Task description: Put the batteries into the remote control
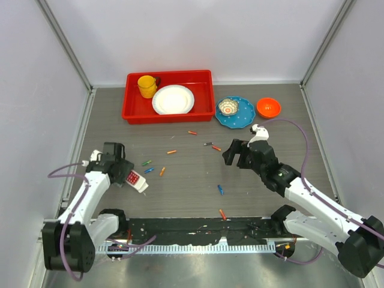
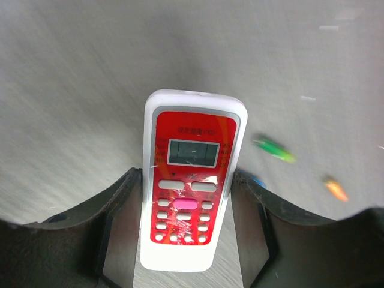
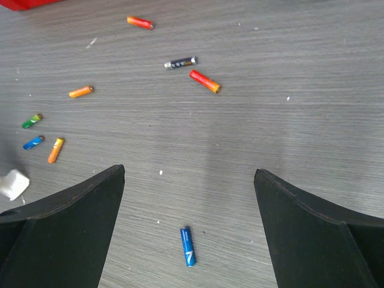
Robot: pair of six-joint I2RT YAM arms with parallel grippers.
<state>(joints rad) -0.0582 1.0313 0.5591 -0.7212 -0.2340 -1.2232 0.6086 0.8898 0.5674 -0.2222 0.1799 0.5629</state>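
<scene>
- The grey wood-grain table [image 1: 270,198] carries everything, with both arms based at its near edge.
- The right gripper [image 3: 189,174] hangs over the middle right of the table. Its jaws are spread wide with nothing between them.
- The left gripper [image 2: 187,180] is at the left side of the table. Its fingers press against both long edges of the handset, clamping it.
- A red rectangular plastic tray [image 1: 180,117] sits at the far edge, left of centre.
- A white round plate [image 1: 173,99] lies inside the tray.
- A blue round plate [image 1: 243,119] is just right of the tray, and a small patterned bowl [image 1: 228,108] rests on it.
- An orange bowl [image 1: 268,107] stands just right of the blue plate.
- A yellow mug [image 1: 147,86] stands in the tray's far left corner, beside the white plate.
- The remote control [image 2: 192,150], a flat white handset with a red button panel and a small screen, faces up in the left fingers.
- The batteries [image 3: 205,81], slim little cylinders, lie scattered loose on the table:
  - A blue battery [image 3: 188,246] is below the right gripper.
  - A dark battery [image 3: 180,62] and red ones lie toward the tray.
  - Green, blue and orange ones cluster near the handset.
  - Another orange one lies by the near edge.
</scene>
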